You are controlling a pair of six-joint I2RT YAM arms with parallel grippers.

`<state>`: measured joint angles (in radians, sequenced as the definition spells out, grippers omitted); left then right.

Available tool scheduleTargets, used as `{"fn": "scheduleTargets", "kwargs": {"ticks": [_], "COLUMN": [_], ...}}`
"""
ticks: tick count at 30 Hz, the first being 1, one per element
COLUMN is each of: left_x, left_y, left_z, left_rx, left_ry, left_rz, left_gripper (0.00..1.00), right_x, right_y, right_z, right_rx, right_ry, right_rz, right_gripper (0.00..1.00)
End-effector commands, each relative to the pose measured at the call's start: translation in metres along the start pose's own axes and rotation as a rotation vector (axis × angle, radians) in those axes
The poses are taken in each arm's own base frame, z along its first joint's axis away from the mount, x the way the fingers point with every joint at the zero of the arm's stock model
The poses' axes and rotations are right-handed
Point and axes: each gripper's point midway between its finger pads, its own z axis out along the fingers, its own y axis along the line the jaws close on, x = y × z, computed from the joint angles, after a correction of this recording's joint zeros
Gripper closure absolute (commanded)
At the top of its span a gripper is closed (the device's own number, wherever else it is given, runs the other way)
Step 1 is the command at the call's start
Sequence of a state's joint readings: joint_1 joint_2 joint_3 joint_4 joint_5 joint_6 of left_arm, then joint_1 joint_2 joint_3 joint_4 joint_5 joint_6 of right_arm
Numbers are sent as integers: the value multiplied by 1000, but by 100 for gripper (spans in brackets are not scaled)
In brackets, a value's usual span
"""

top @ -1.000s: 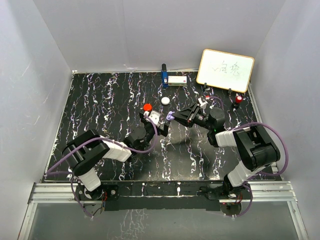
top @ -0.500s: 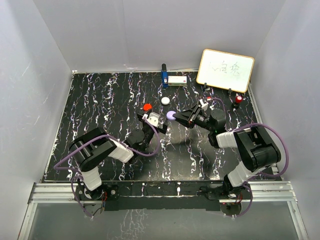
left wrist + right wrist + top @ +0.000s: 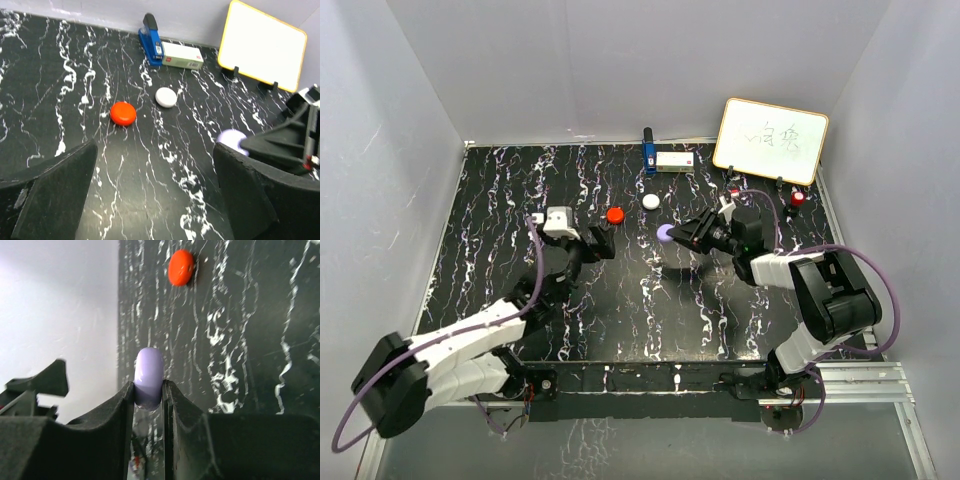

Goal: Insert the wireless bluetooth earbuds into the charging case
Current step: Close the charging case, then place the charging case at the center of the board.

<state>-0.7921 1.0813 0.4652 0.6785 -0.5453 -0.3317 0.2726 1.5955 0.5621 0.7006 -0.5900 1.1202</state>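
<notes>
Bright, even light falls from above. The glossy black, white-veined tabletop (image 3: 650, 300) shows a pale sheen just nearward of the right gripper (image 3: 669, 234), and shadows are soft. In the wrist views, the black fingers (image 3: 55, 195) by the lens blur. The white wall (image 3: 55, 300) left of that gripper washes out.

Arms (image 3: 470, 345) black-and-white; purple cables (image 3: 537, 270) looping alongside; left gripper (image 3: 155, 150) fingers (image 3: 55, 195) black wedges.
</notes>
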Motion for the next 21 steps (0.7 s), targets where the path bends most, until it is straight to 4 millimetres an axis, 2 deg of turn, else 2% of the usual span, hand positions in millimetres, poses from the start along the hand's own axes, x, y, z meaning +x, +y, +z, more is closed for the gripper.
{"fn": "scheduleTargets", "kwargs": {"ticks": [1,6,10,18,19,21], "left_x": [33,25,14,0,0,1], "left_y": [13,0,5,6,6,6], "left_z": [-30,-42,-45,-54,-54,-53], "left_rx": [-39,3,-50,-47,-44,-48], "left_ry": [244,338,335,288,288,295], "left_rz": [-35,-48,-85,-150,-149,-150], "left_gripper": [1,1,1,1,1,1], "right_x": [-30,-34,-26,-4,-1,3], "right_y": [-8,-36,-57,-79,-80,-81], "right_z": [10,28,39,43,42,40], "right_rx": [97,180,219,271,275,283], "right_ry": [-73,-37,8,75,78,83], "right_rz": [-157,-153,-132,-119,-119,-118], "right_gripper": [100,100,100,100,97,80]}}
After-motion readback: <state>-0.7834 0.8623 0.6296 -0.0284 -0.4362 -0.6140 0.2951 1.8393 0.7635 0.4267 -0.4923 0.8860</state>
